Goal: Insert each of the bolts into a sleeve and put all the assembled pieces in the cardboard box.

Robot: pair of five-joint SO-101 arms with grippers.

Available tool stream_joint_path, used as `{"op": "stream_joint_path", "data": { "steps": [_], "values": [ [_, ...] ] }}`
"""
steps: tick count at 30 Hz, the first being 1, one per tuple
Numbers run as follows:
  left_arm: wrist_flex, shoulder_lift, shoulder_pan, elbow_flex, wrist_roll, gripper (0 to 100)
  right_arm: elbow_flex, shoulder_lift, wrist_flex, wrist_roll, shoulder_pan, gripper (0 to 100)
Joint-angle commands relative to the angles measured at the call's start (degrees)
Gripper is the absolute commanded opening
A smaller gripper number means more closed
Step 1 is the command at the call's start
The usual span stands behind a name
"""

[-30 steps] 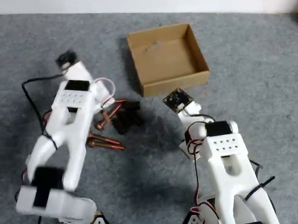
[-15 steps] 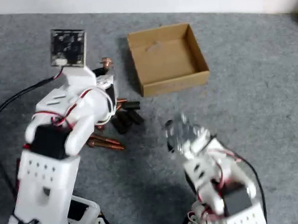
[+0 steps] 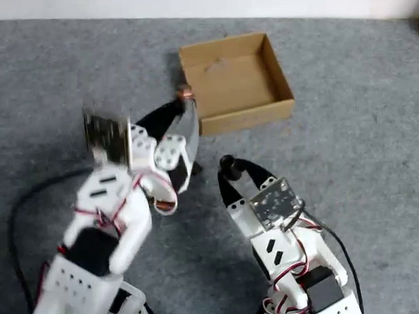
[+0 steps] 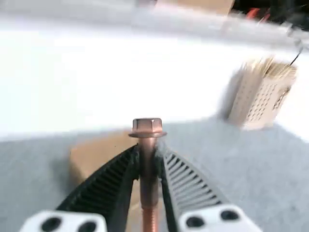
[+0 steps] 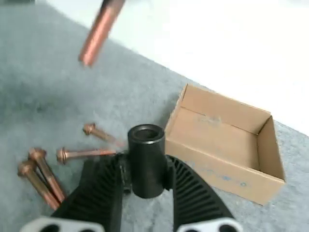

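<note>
The grey table (image 3: 376, 120) carries the cardboard box (image 3: 246, 118), which stands empty. In front of the box's front wall the right jaws clench a black sleeve (image 5: 146, 162), held upright with its open bore facing up. The left jaws clamp a copper bolt (image 4: 147, 164) by the shank, its head just off the box's front corner. The bolt's free end hangs apart from the sleeve's mouth, and its long axis slants across the bore rather than along it, so alignment looks like the next need. Four loose bolts (image 5: 82, 154) lie farther from the box than the sleeve
</note>
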Motion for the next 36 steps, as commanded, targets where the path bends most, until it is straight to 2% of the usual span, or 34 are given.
{"op": "stream_joint_path", "data": {
  "steps": [1, 4, 6, 10, 17, 22, 28, 36],
  "values": [
    [-16.4, -11.6, 3.6, 16.0, -2.8, 0, 1.5, -0.7, -2.8, -3.0, -0.2, 0.5],
    [-23.4, -20.4, 5.6, 24.0, -2.6, 1, 4.1, -0.7, -5.8, -2.8, -0.2, 0.5],
    [-24.2, -25.1, 6.8, 26.5, -1.6, 1, 5.8, -0.7, -7.2, -2.7, -0.2, 0.5],
    [-24.2, -31.6, 6.5, 28.2, 8.0, 1, 7.4, -0.7, -7.2, -2.7, -0.2, 0.5],
    [-23.7, -32.4, 6.2, 31.6, 18.6, 1, 7.5, -0.7, -7.2, -2.7, -0.4, 0.5],
    [-24.5, -32.4, 6.1, 34.3, 18.8, 1, 7.5, -0.7, -7.1, -3.1, -0.6, 0.5],
    [-30.8, -32.4, 5.8, 36.7, 18.8, 1, 7.4, -0.7, -6.8, -3.1, -4.2, 0.5],
    [-29.0, -32.3, 3.9, 36.8, 18.9, 1, 4.5, -0.7, 0.0, -3.2, -7.3, 0.5]
  ]
}}
